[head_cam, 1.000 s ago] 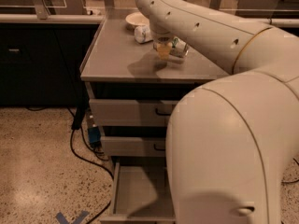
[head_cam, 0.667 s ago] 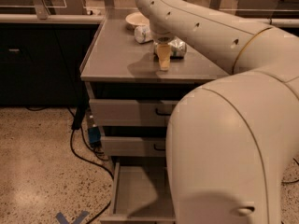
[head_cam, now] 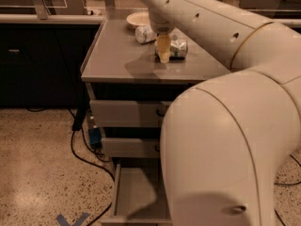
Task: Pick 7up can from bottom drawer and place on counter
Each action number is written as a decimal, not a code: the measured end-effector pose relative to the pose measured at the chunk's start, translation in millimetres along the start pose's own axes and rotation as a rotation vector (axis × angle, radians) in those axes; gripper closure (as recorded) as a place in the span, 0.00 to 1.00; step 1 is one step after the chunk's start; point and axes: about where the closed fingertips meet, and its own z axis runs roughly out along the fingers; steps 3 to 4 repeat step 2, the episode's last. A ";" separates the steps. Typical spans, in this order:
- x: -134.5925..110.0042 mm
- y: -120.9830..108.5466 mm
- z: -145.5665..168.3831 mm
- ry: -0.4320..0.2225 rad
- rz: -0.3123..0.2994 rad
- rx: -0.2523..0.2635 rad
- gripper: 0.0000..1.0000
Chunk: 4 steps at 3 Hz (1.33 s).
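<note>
The 7up can [head_cam: 179, 48], silvery-green, lies on its side on the grey counter [head_cam: 127, 60] toward the back right. My gripper [head_cam: 164, 53] slants down from the arm, its yellowish tip right against the can's left end and just above the counter top. It does not hold the can. The bottom drawer [head_cam: 134, 199] stands pulled out at floor level, showing a plain grey floor with nothing visible in it. My arm covers its right part.
A second can [head_cam: 143, 34] lies on the counter behind the gripper, next to a pale bowl [head_cam: 138, 19] at the back edge. Two closed drawers [head_cam: 124, 113] sit above the open one. Black cables [head_cam: 80, 145] trail on the speckled floor at left. A dark bench [head_cam: 42, 20] adjoins the cabinet.
The gripper dipped toward the counter beside the can, then rose slightly. The can stays in the same spot on the counter.
</note>
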 end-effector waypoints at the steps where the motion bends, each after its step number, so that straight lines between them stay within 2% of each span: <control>1: -17.8 -57.6 -98.5 0.021 -0.026 0.068 0.00; 2: -24.8 -99.7 -213.6 0.070 -0.022 0.173 0.00; 4: -24.8 -99.7 -213.6 0.070 -0.022 0.173 0.00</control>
